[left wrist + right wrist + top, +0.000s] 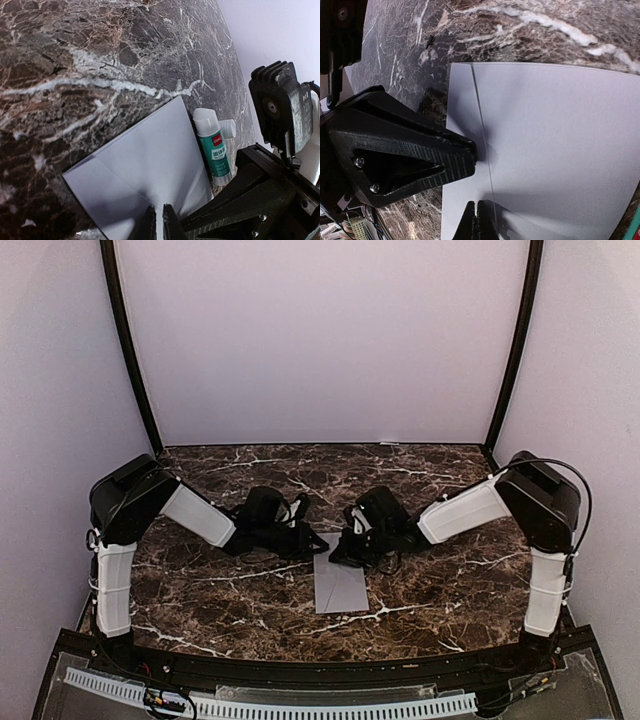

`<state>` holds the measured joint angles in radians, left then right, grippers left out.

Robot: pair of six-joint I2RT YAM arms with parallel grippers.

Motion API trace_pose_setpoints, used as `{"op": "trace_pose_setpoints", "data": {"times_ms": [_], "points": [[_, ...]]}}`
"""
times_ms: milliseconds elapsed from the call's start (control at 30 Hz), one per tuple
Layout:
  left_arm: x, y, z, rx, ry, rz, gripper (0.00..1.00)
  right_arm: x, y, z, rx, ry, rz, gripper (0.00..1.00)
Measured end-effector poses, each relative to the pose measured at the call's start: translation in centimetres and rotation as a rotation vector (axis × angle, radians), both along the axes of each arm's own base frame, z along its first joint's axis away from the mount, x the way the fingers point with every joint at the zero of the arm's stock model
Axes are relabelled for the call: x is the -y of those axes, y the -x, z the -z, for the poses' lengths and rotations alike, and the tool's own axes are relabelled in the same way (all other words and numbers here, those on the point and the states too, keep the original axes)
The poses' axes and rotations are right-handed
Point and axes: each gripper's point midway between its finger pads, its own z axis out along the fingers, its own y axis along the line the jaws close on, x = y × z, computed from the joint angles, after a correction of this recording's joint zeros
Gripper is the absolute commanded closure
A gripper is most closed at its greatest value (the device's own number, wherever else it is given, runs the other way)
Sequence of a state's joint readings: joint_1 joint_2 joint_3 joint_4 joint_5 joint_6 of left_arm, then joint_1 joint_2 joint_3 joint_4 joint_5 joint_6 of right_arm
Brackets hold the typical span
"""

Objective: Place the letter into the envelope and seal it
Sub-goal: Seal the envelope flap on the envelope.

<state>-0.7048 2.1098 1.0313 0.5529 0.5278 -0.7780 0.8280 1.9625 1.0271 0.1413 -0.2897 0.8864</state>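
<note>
while both claws sit closed over the envelope [340, 587], a slip is the likeliest trouble.
the envelope lies flat on the marble table [220, 590] between the arms, its flap seemingly folded down. the left gripper [156, 222] has its fingers drawn almost together and the right gripper [477, 221] is fully closed; neither clearly pinches paper. a sideways drag of the tips could skid the sheet on the slick stone, lift the flap, or knock the glue stick [214, 150] just beside it.
</note>
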Motion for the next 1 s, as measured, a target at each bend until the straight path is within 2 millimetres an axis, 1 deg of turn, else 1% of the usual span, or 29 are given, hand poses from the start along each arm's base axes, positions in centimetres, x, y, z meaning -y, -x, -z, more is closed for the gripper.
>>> {"op": "trace_pose_setpoints", "data": {"times_ms": [233,400,500,700,833,1000], "points": [[0.0,0.0,0.0,-0.001,0.001,0.002,0.93,0.2,0.2,0.1,0.016,-0.003,-0.011,1.0],[0.0,0.1,0.0,-0.002,0.001,0.003,0.93,0.6,1.5,0.1,0.012,-0.004,-0.023,1.0],[0.0,0.1,0.0,-0.002,0.001,0.003,0.93,0.4,2.6,0.1,0.008,-0.002,-0.038,1.0],[0.1,0.2,0.0,-0.005,0.003,0.007,0.93,-0.7,4.9,0.1,-0.008,0.001,-0.081,1.0],[0.0,0.2,0.0,-0.005,0.003,0.007,0.93,-0.7,6.0,0.1,-0.021,0.014,-0.1,1.0],[0.1,0.2,0.0,-0.005,0.003,0.008,0.93,-0.6,6.4,0.1,-0.029,0.022,-0.104,1.0]]}}
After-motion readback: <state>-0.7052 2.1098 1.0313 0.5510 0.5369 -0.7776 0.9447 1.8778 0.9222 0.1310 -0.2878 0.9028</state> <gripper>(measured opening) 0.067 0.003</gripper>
